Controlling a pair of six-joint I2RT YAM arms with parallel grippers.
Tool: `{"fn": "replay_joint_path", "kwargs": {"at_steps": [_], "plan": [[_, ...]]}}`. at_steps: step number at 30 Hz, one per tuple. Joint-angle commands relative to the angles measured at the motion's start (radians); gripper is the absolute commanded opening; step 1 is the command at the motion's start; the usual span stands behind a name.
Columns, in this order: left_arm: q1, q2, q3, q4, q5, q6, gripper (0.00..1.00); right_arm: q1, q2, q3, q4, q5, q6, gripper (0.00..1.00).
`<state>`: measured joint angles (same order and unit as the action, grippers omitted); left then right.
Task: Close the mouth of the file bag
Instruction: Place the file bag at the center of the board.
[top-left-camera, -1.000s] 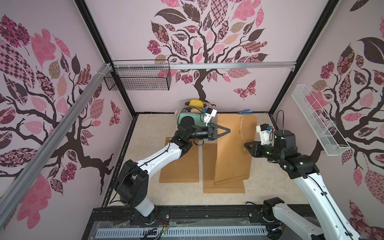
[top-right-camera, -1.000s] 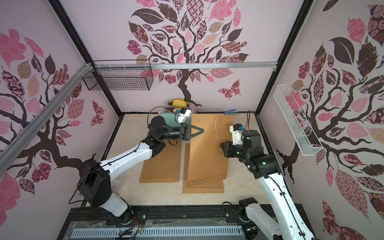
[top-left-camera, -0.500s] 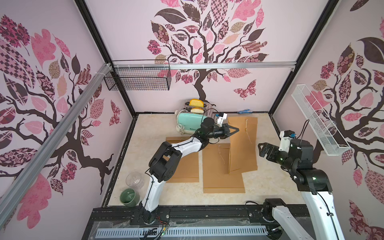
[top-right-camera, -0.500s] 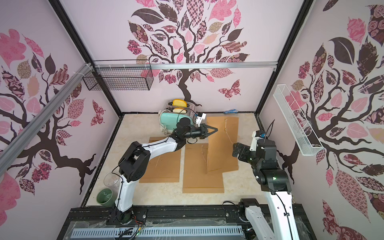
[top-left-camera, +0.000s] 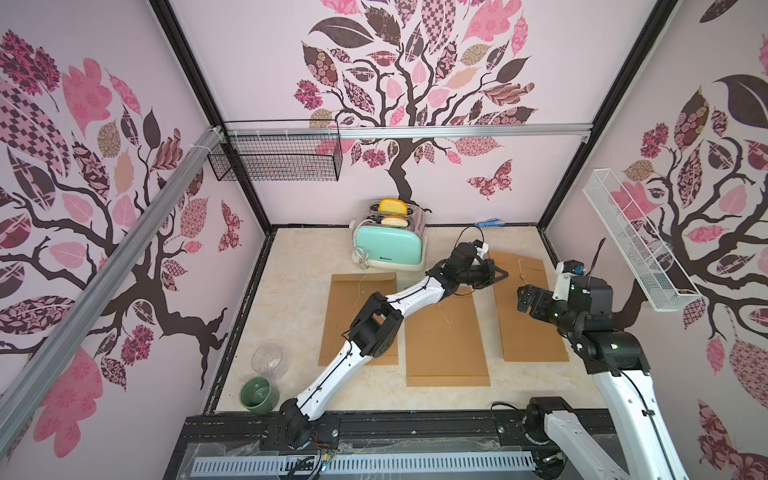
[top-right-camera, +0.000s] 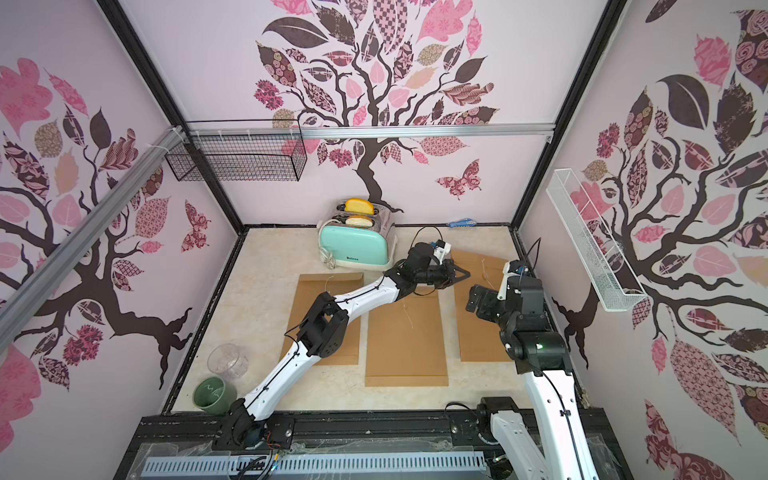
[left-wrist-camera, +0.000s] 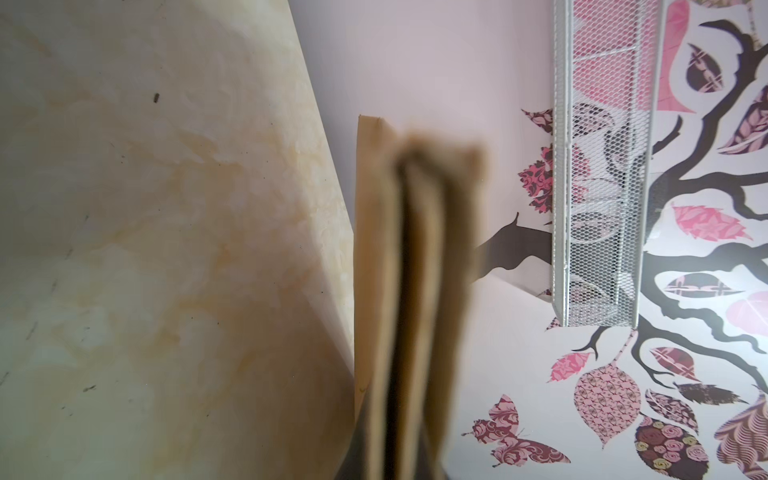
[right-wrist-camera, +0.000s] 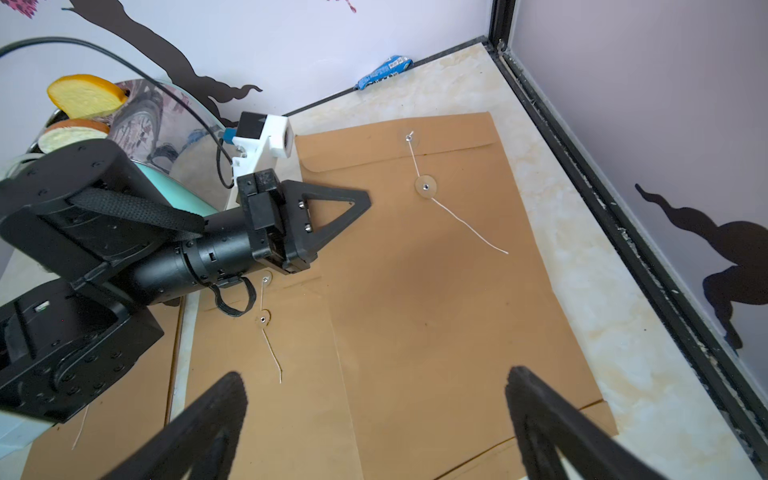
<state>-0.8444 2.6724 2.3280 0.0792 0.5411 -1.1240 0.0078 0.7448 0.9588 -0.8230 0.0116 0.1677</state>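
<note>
The rightmost file bag (top-left-camera: 530, 336) is held up off the tabletop (top-left-camera: 291, 316), the left tool (top-left-camera: 500, 274), fingers shut on the bag's edge, is pointing over its flap end, and the right tool (top-left-camera: 524, 297), fingers spread wide apart, is hanging above its middle.

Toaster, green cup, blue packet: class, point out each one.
toaster (top-left-camera: 388, 249): a top view, mint side panel.
green cup (top-left-camera: 257, 395): a top view, its inside.
blue packet (right-wrist-camera: 384, 71): right wrist view, wrapper's middle.

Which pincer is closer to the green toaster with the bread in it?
Left. The left pincer is off to the toaster's side, holding the edge of a file bag. The right pincer is farther away, above that bag.
</note>
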Motion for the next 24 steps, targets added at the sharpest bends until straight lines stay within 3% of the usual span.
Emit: {"fn": "replay_joint_path", "kwargs": {"at_steps": [1, 3, 5, 11, 12, 20, 24], "plan": [[-0.007, 0.055, 0.028, -0.115, -0.019, 0.033, 0.0, -0.008, -0.004, 0.02, 0.016, 0.007, -0.005, 0.99], [-0.01, 0.072, 0.042, -0.15, -0.021, 0.052, 0.0, -0.008, -0.008, 0.01, 0.022, 0.01, -0.005, 0.99], [-0.009, 0.078, 0.026, -0.14, -0.01, 0.049, 0.12, -0.008, -0.009, 0.0, 0.025, 0.007, -0.002, 0.99], [-0.012, 0.015, -0.027, -0.223, -0.081, 0.114, 0.77, -0.008, 0.002, -0.03, 0.039, -0.019, 0.026, 0.99], [-0.012, 0.002, -0.026, -0.254, -0.093, 0.129, 0.95, -0.008, 0.002, -0.035, 0.042, -0.025, 0.031, 0.99], [-0.013, -0.084, 0.03, -0.559, -0.211, 0.19, 0.98, -0.008, 0.008, -0.078, 0.078, -0.062, 0.079, 0.99], [-0.011, -0.026, 0.235, -0.798, -0.297, 0.27, 0.98, -0.008, -0.002, -0.078, 0.076, -0.053, 0.082, 0.99]]}}
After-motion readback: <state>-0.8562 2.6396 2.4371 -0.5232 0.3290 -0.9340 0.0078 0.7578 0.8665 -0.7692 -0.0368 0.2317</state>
